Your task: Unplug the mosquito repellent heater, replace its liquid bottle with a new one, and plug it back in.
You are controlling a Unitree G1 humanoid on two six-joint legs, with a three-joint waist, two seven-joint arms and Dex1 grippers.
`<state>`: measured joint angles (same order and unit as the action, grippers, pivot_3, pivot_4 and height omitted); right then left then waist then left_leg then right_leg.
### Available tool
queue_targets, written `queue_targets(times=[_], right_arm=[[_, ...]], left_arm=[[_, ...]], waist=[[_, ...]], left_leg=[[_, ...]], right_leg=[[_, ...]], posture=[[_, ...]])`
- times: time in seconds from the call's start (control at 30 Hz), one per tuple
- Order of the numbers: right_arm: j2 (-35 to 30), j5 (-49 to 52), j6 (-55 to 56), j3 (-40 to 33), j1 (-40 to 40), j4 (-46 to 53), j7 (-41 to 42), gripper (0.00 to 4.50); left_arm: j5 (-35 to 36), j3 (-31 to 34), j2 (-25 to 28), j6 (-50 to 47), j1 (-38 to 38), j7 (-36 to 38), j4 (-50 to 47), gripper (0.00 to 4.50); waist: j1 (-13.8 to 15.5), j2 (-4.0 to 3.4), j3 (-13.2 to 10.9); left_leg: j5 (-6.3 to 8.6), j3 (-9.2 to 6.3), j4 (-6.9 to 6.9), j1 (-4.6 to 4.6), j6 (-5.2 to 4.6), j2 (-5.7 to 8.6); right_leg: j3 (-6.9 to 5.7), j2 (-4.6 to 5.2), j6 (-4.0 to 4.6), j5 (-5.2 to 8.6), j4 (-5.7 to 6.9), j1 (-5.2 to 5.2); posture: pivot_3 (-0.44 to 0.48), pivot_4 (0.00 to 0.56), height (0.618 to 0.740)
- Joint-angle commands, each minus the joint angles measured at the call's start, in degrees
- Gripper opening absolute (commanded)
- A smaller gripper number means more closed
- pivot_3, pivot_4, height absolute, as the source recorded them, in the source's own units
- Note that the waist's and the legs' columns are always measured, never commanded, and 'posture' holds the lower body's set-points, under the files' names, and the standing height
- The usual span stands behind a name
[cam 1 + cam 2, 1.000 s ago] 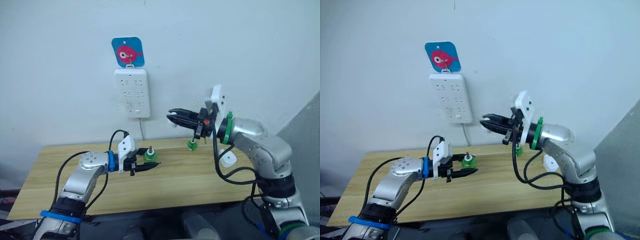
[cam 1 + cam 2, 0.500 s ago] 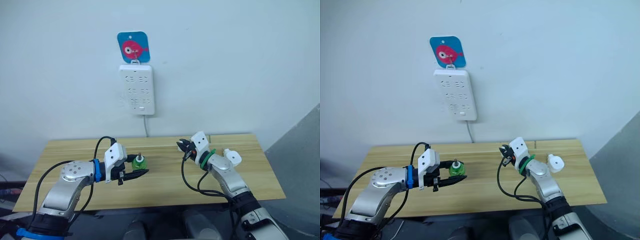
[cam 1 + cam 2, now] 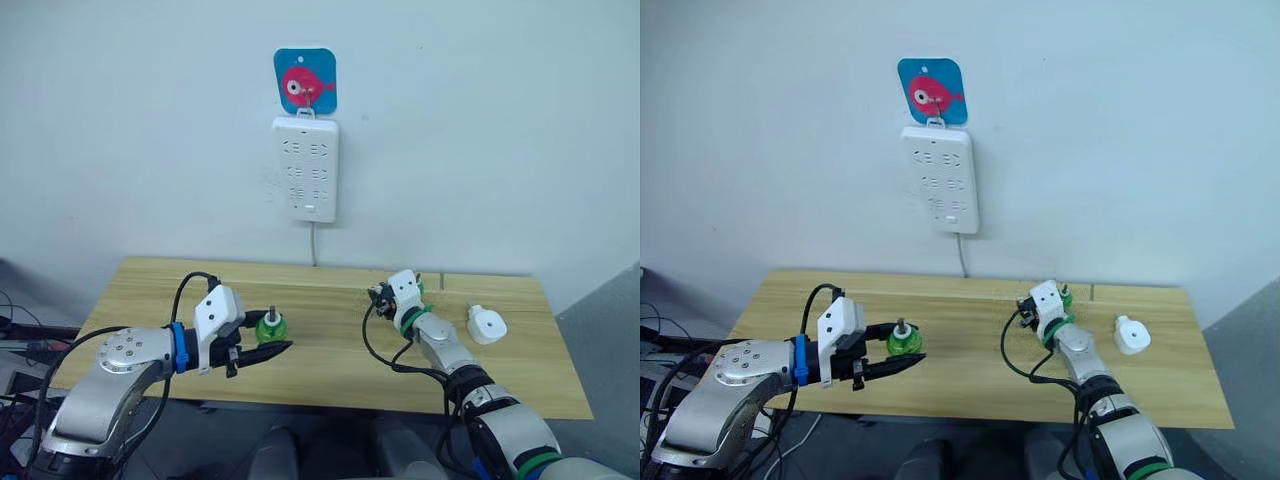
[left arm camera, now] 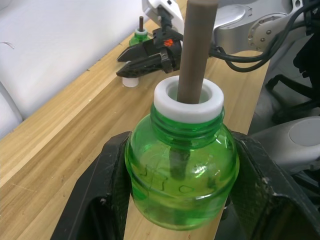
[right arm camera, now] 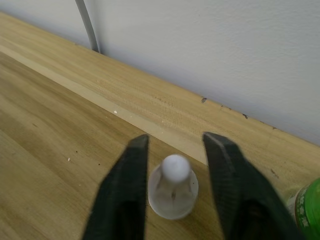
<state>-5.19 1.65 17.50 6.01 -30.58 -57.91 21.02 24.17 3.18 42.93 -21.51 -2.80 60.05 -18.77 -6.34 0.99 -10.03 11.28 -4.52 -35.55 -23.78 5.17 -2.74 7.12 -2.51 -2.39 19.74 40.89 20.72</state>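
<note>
— What is held by the left gripper (image 3: 275,338)?

— A green bottle (image 3: 268,328) is pinched between its two black fingers, left of centre in the head views. The bottle is held upright well above the table (image 3: 330,365). A white collar and a bare brown wick stem are seen at its neck in the left wrist view.

— And the right gripper (image 5: 176,142)?

— It is lowered to the tabletop just right of centre. Its fingers are spread, and a small white cap (image 5: 172,187) is seen standing on the wood between them (nothing is gripped).

— Where is the other bottle?

— A second green bottle (image 3: 420,291) is stood on the table just behind the right gripper, near the wall. A thin dark stem is seen at its neck too, so which bottle is the used one cannot be told.

— Is the mosquito repellent heater (image 3: 486,324) located?

— It is laid on the table in the right part of the frame, beside the right arm and well apart from both bottles. No bottle is fitted to it.

— And the socket?

— A white power strip (image 3: 306,168) is hung on the wall, upper centre, beneath a blue tag with a pink fish (image 3: 305,80). Its cable (image 3: 314,245) is run down behind the table.
</note>
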Motion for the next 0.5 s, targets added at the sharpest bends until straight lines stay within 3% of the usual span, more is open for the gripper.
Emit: queue_targets(times=[0.03,0.17,0.23,0.33,0.5], right_arm=[[-0.4,3.1,0.2,-1.6,2.5,9.5,4.8,3.18],[-3.7,7.4,-9.5,0.7,9.7,30.4,13.9,4.49],[-9.8,10.8,-19.5,3.4,14.7,48.6,20.6,4.50],[-18.7,16.9,-33.2,5.0,16.9,67.0,27.3,4.50],[-26.3,29.8,-52.9,3.6,11.3,82.2,30.4,4.50]], left_arm=[[0.6,0.1,0.1,0.8,2.0,0.2,-0.5,2.28],[0.5,-1.4,-0.9,1.6,5.8,1.4,2.4,2.28],[0.6,-2.9,-1.6,2.5,9.3,3.2,4.8,2.28],[0.7,-5.0,-2.7,3.3,13.4,5.8,7.2,2.28],[0.6,-9.4,-4.4,3.9,19.3,10.4,9.7,2.28]], waist=[[0.0,-0.01,-0.2],[0.0,-0.03,-0.2],[0.3,-0.11,-0.2],[0.0,-0.10,-0.2],[-2.2,-0.01,-0.1]], left_leg=[[0.00,0.00,0.00,0.00,0.00,0.00],[0.00,-0.02,0.01,-0.06,0.01,0.00],[-0.01,-0.06,0.01,-0.10,0.01,0.03],[-0.01,-0.02,-0.02,-0.18,0.02,0.09],[-0.01,-0.01,-0.20,-0.17,0.02,0.02]], right_leg=[[0.00,0.00,0.00,0.00,0.00,0.00],[-0.03,0.01,0.00,0.00,0.01,0.05],[-0.07,0.05,-0.01,0.00,0.00,0.06],[-0.07,0.12,-0.02,0.01,0.00,0.11],[-0.07,0.03,-0.04,0.01,0.03,0.09]], posture=[[-0.037,0.145,0.740],[-0.070,0.132,0.740],[-0.103,0.117,0.740],[-0.141,0.102,0.740],[-0.195,0.081,0.740]])
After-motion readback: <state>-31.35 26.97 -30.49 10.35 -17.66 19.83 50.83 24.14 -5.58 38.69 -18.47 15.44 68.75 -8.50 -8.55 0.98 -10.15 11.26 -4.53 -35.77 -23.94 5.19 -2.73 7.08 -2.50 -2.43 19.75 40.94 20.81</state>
